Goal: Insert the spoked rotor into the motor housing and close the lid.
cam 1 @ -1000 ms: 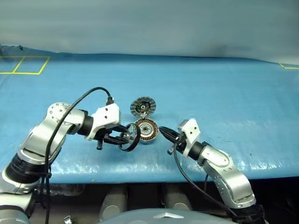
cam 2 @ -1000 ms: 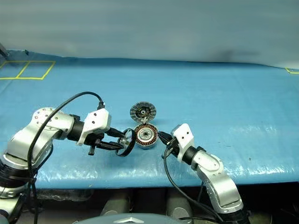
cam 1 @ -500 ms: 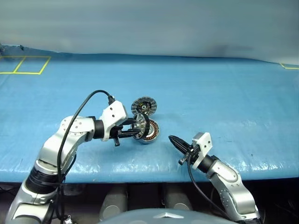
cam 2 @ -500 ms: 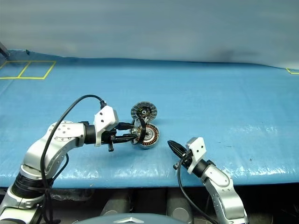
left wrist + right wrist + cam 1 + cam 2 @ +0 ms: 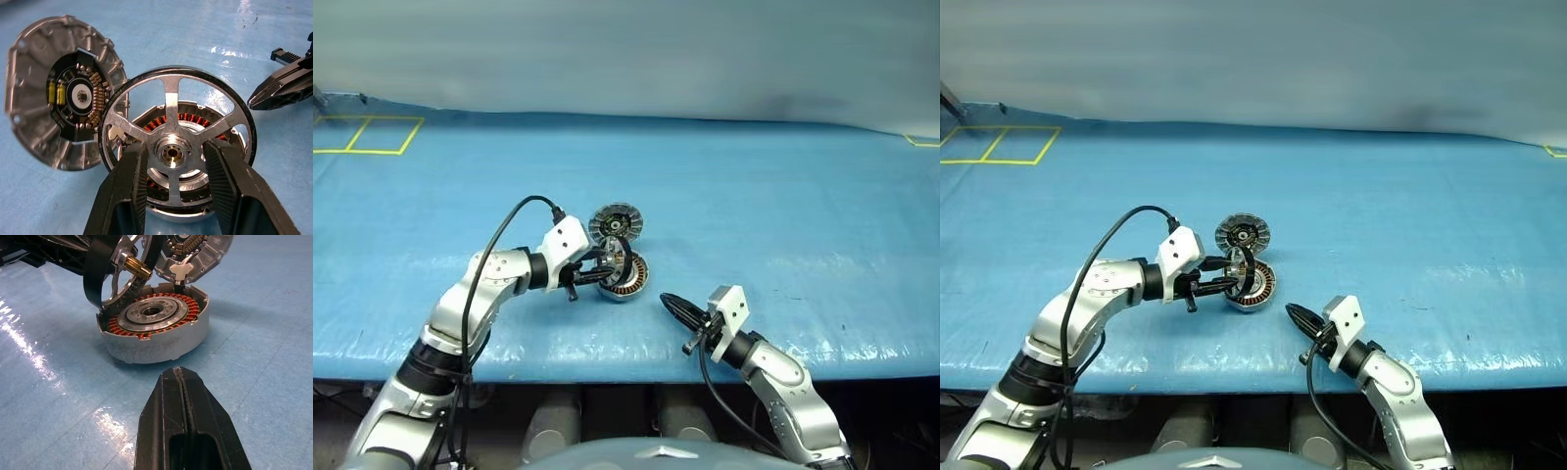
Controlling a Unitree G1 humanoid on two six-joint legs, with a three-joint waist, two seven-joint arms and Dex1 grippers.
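Note:
My left gripper [image 5: 604, 271] is shut on the spoked rotor [image 5: 166, 100], its fingers [image 5: 128, 188] clamping the hub from both sides. The rotor stands tilted on edge just over the motor housing [image 5: 156, 340], its brass shaft pointing toward the copper windings. The housing rests on the blue table with the lid [image 5: 615, 223] swung open behind it, dark toothed inner face showing. My right gripper [image 5: 668, 300] is shut and empty, low over the table a short way in front and to the right of the housing, tips [image 5: 176, 374] aimed at it.
A blue sheet [image 5: 783, 206] covers the table; its front edge runs close below both arms. A yellow taped square [image 5: 367, 135] marks the far left corner. A black cable [image 5: 499, 235] loops over my left forearm.
My left gripper has carried the rotor right, from beside the housing to over it, tipping it more upright. My right gripper has pulled back from the housing toward the front edge and sunk.

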